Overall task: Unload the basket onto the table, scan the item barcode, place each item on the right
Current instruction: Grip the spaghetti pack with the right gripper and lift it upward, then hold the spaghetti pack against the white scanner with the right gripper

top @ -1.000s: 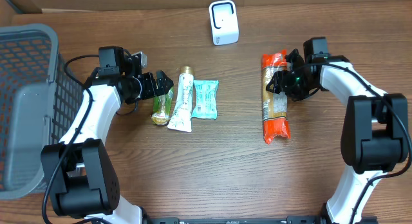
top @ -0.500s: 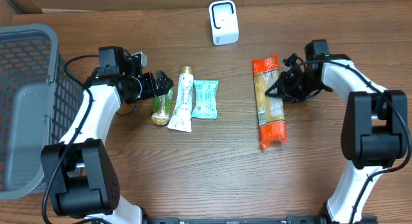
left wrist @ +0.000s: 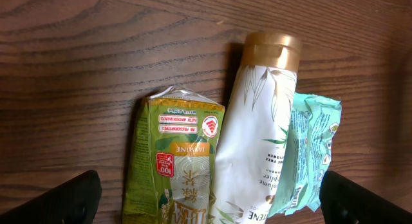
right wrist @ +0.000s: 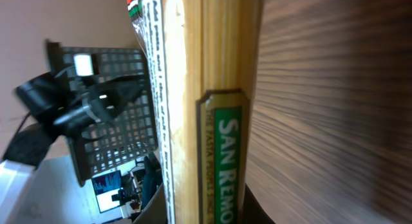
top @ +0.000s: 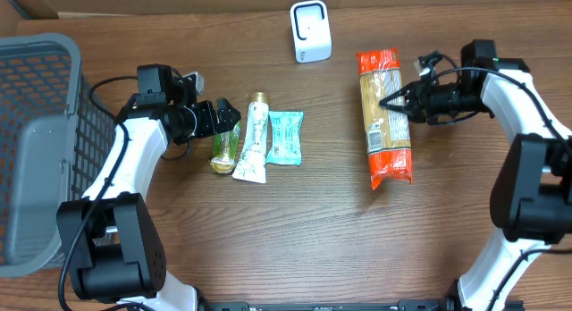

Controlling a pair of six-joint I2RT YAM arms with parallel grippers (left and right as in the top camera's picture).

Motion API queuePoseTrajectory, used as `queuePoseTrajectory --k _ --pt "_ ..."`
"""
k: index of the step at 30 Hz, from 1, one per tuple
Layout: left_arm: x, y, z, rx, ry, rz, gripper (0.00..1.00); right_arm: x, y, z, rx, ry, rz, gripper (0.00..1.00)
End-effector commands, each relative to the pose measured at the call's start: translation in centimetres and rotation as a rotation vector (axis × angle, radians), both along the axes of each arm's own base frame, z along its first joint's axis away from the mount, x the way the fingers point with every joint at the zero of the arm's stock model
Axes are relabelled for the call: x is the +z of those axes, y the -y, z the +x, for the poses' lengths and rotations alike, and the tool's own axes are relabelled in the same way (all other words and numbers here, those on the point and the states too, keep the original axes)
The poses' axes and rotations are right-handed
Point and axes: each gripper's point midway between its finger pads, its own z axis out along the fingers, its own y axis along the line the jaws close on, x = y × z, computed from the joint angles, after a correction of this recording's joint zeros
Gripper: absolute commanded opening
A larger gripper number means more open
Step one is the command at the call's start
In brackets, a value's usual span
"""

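Note:
The item is a long packet of spaghetti (top: 384,114) with red ends, held lengthwise right of centre. My right gripper (top: 399,101) is shut on its right edge at mid-length. In the right wrist view the packet (right wrist: 206,89) fills the middle, turned on edge, with a green label, and the right gripper (right wrist: 219,208) clamps it at the bottom. The white scanner (top: 310,31) stands at the back centre, left of the packet's top end. My left gripper (top: 228,123) is open over a green tea packet (left wrist: 177,159). Its fingers (left wrist: 71,201) straddle that packet and a white tube (left wrist: 257,134).
A teal packet (top: 285,137) lies right of the white tube (top: 253,139) and the green tea packet (top: 223,148). A grey wire basket (top: 36,141) takes up the left edge of the table. It also shows in the right wrist view as a basket (right wrist: 116,108) in the background.
My right gripper has shut on the spaghetti packet and lifted it. The left arm has not moved.

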Motion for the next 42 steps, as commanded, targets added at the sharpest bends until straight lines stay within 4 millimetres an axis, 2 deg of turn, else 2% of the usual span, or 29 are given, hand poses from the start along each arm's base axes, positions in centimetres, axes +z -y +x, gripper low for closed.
queuePoseTrajectory --k 1,7,10,14,18,20,23,25,26,28,33,37,42 --pt "0.4 -0.2 0.4 -0.002 0.016 0.005 0.99 8.9 -1.0 0.1 0.03 0.215 0.131 0.04" --pt "0.4 -0.2 0.4 -0.002 0.016 0.005 0.99 12.8 -1.1 0.4 0.021 0.291 0.149 0.04" --pt "0.4 -0.2 0.4 -0.002 0.016 0.005 1.0 13.8 -1.3 0.7 0.02 0.309 0.15 0.04" --pt "0.4 -0.2 0.4 -0.002 0.016 0.005 1.0 14.1 -2.1 1.6 -0.003 0.3 0.083 0.04" --pt "0.4 -0.2 0.4 -0.002 0.016 0.005 1.0 14.3 -3.9 3.1 -0.034 0.356 -0.137 0.04" --pt "0.4 -0.2 0.4 -0.002 0.016 0.005 0.99 14.3 -4.2 4.4 -0.083 0.42 -0.344 0.04" --pt "0.4 -0.2 0.4 -0.002 0.016 0.005 1.0 14.6 -3.7 6.6 -0.204 0.545 -0.699 0.04" --pt "0.4 -0.2 0.4 -0.002 0.016 0.005 1.0 15.4 -3.8 8.3 -0.266 0.694 -0.924 0.04" --pt "0.4 -0.2 0.4 -0.002 0.016 0.005 1.0 15.6 -4.3 9.0 -0.267 0.759 -1.0 0.04" --pt "0.4 -0.2 0.4 -0.002 0.016 0.005 0.99 15.8 -6.7 10.4 -0.18 0.94 -1.153 0.04" --pt "0.4 -0.2 0.4 -0.002 0.016 0.005 1.0 13.1 -10.7 13.5 0.123 1.219 -1.368 0.04" --pt "0.4 -0.2 0.4 -0.002 0.016 0.005 1.0 11.7 -12.4 16.4 0.212 1.374 -1.434 0.04" --pt "0.4 -0.2 0.4 -0.002 0.016 0.005 1.0 11.8 -14.2 19.6 0.247 1.592 -1.504 0.04"
